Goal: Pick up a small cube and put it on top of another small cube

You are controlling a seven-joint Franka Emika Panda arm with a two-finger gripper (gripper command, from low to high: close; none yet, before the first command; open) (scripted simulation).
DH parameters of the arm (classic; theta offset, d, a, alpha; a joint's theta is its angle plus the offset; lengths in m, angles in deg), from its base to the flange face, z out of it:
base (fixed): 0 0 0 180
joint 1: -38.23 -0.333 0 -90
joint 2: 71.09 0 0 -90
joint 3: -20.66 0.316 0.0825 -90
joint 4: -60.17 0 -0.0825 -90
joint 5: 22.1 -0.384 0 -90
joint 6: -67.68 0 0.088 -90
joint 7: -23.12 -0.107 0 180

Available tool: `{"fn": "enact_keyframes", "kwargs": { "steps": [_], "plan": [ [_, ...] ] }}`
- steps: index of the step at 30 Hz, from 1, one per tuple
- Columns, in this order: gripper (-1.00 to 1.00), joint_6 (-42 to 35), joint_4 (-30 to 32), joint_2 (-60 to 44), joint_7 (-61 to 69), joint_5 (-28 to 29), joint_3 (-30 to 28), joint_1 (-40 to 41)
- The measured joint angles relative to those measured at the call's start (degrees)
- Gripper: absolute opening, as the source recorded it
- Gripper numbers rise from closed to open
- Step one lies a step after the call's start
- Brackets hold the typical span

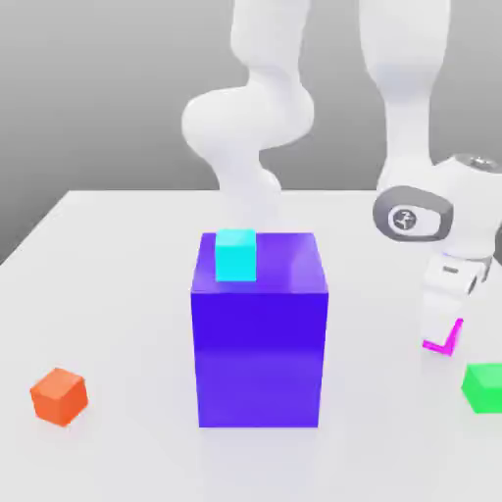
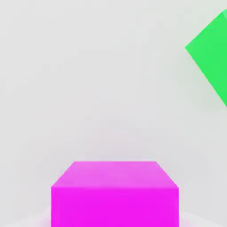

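The small magenta-pink cube [image 1: 448, 342] is held above the white table at the exterior view's right, mostly covered by the white hand. My gripper [image 1: 440, 328] holds it at a tilt, shut on its sides. In the hand view the magenta cube [image 2: 114, 195] sits close up, off the table. A small green cube [image 1: 482, 386] lies just in front of it to the exterior view's right, a short gap away, and its corner shows in the hand view [image 2: 212, 57].
A big purple-blue block [image 1: 260, 343] stands mid-table with a small cyan cube [image 1: 235, 255] on its top near the front left corner. A small orange cube [image 1: 59, 396] lies at the front left. The arm's links rise behind the block.
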Motion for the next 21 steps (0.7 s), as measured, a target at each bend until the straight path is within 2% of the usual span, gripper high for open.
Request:
{"fn": "enact_keyframes", "kwargs": {
  "steps": [3,5,21],
  "plan": [
    [-1.00,-3.57,1.26,5.02,5.51,-7.35,4.05,2.34],
    [-1.00,-5.46,0.93,6.59,9.47,-9.79,4.87,3.02],
    [-1.00,-16.11,-11.24,4.54,44.67,-10.14,5.78,10.11]
  ]
}}
